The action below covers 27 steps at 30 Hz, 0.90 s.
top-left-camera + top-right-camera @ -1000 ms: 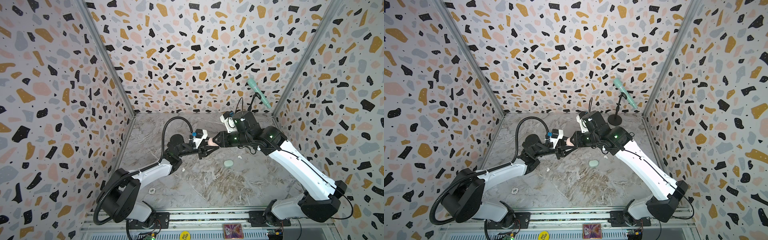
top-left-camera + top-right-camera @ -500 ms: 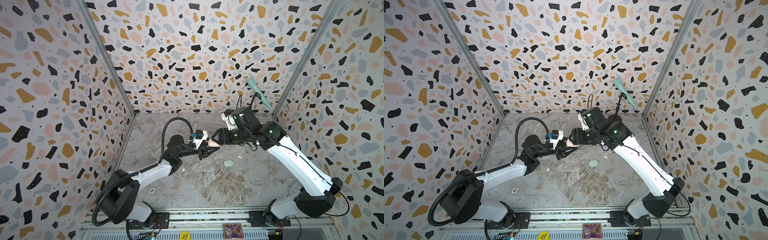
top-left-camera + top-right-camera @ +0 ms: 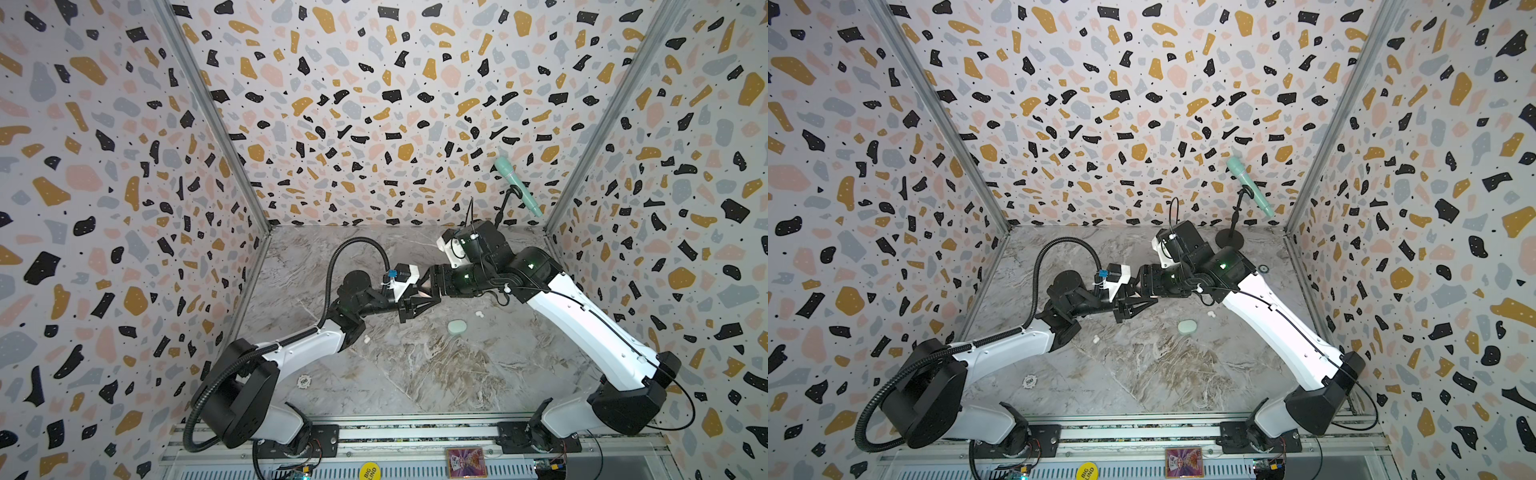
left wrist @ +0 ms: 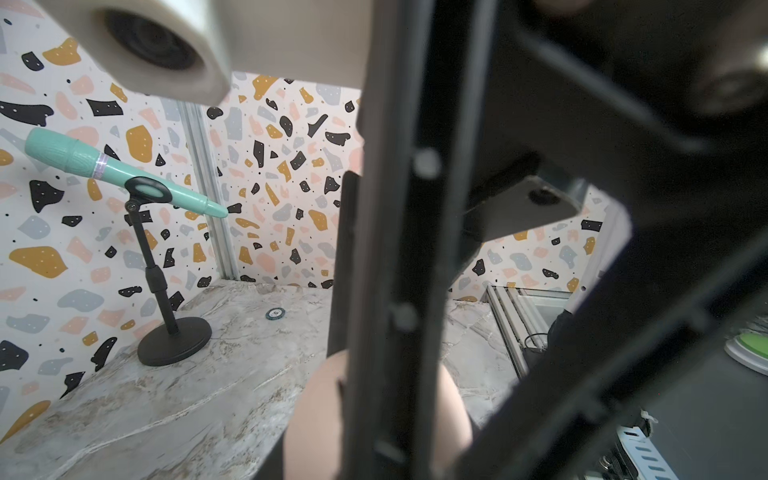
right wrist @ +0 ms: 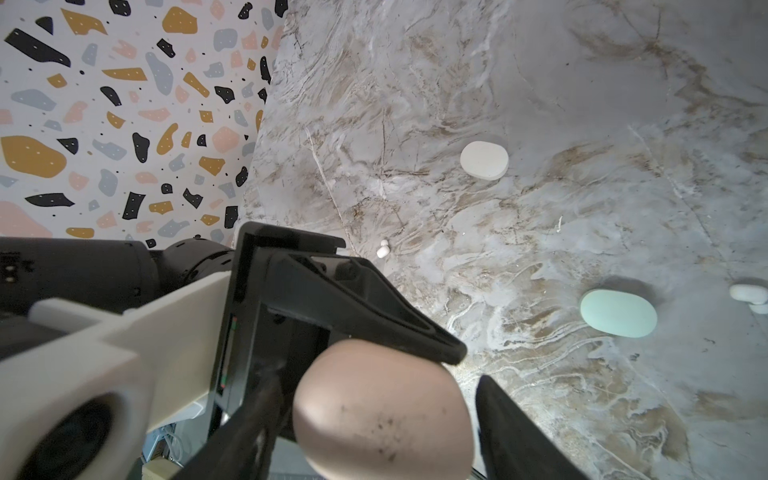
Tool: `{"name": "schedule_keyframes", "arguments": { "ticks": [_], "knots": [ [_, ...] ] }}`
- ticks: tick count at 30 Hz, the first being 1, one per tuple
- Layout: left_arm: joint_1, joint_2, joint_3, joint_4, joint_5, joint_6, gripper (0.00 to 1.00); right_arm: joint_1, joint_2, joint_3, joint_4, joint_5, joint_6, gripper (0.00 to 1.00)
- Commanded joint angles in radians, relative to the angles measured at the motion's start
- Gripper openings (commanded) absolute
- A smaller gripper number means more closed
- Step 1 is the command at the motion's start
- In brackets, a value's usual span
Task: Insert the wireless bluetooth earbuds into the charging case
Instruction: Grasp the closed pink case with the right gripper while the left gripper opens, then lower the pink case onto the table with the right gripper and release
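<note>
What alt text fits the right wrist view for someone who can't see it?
A pale pink case fills the foreground, pinched by the left claw's black fingers. Beyond, on the marble table, lie a white case, a mint case and tiny white earbuds.

A mint microphone (image 3: 1250, 185) sits on a black stand (image 3: 1230, 240), a white chip (image 3: 1029, 380) well apart.

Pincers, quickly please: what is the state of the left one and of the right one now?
Left pincer: closed, holding the pink case.
Right pincer: open, jaws apart on either side of that case, not gripping it.
</note>
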State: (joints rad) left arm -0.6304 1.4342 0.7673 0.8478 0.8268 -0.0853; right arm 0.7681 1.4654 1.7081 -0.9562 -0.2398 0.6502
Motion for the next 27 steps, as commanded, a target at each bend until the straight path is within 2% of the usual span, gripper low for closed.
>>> {"name": "schedule_keyframes", "arguments": {
  "ticks": [1, 6, 9, 13, 17, 22, 26, 27],
  "knots": [
    [-0.005, -0.027, 0.003, 0.037, -0.005, 0.022, 0.26, 0.01, -0.003, -0.004, 0.01, -0.012, 0.009, 0.71],
    [-0.005, -0.027, 0.003, 0.034, -0.006, 0.025, 0.27, 0.017, 0.004, -0.021, 0.015, -0.014, 0.01, 0.69],
    [-0.005, -0.026, 0.006, 0.031, -0.006, 0.025, 0.27, 0.017, 0.002, -0.034, 0.027, -0.01, 0.011, 0.64],
    [-0.006, -0.029, 0.005, 0.018, -0.012, 0.026, 0.36, 0.015, -0.006, -0.045, 0.034, 0.015, 0.007, 0.56],
    [-0.008, -0.035, -0.002, -0.012, -0.029, 0.031, 0.59, -0.018, -0.039, -0.091, 0.033, 0.05, -0.011, 0.52],
    [-0.008, -0.06, -0.03, -0.08, -0.059, 0.044, 0.84, -0.095, -0.128, -0.247, 0.053, 0.092, -0.041, 0.51],
    [-0.008, -0.096, -0.062, -0.162, -0.089, 0.067, 1.0, -0.173, -0.23, -0.473, 0.092, 0.124, -0.069, 0.51],
    [-0.008, -0.104, -0.066, -0.182, -0.098, 0.074, 1.0, -0.187, -0.253, -0.528, 0.107, 0.125, -0.069, 0.51]
  ]
}}
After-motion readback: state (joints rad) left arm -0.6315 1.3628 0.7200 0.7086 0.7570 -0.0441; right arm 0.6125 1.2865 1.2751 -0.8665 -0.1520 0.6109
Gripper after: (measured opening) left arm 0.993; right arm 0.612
